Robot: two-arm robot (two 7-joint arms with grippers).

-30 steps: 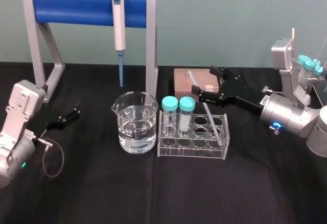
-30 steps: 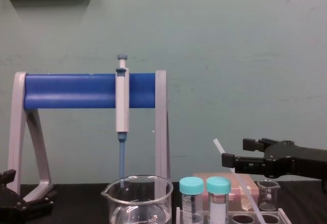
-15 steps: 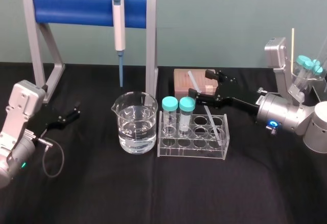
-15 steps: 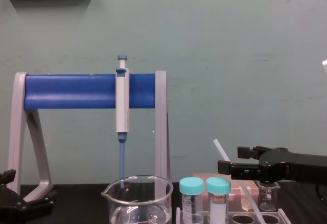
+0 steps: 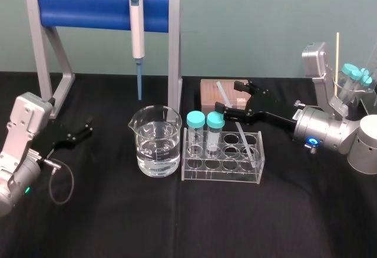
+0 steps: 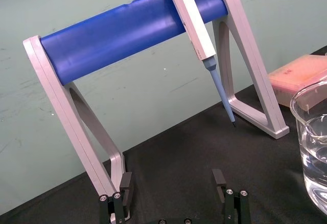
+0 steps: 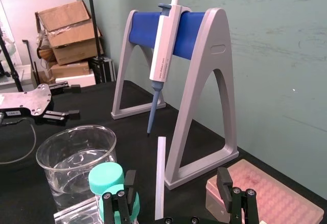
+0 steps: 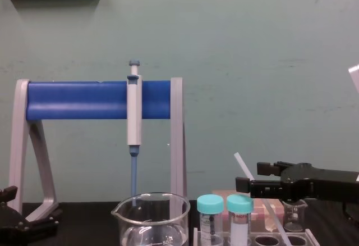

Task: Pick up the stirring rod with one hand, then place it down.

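Note:
The stirring rod [image 5: 245, 143] is a thin translucent white stick leaning in the clear tube rack [image 5: 222, 165], its top tilted toward the back. My right gripper [image 5: 233, 97] reaches in from the right at the rod's upper part. In the right wrist view the rod [image 7: 160, 178] stands between the two spread fingers of the open right gripper [image 7: 176, 184], touching neither. In the chest view the right gripper [image 8: 252, 177] sits just right of the rod's top [image 8: 242, 164]. My left gripper [image 5: 79, 133] rests open at the table's left side, also seen in the left wrist view [image 6: 173, 183].
A water-filled beaker [image 5: 158, 142] stands left of the rack, which holds two teal-capped tubes [image 5: 205, 129]. Behind are the blue pipette stand [image 5: 100, 7] with its hanging pipette [image 5: 136, 31], a pink tip box [image 5: 212, 90] and a small beaker [image 8: 294, 212].
The right gripper has moved left and a little lower, so its open fingers now straddle the rod. The left arm has not moved.

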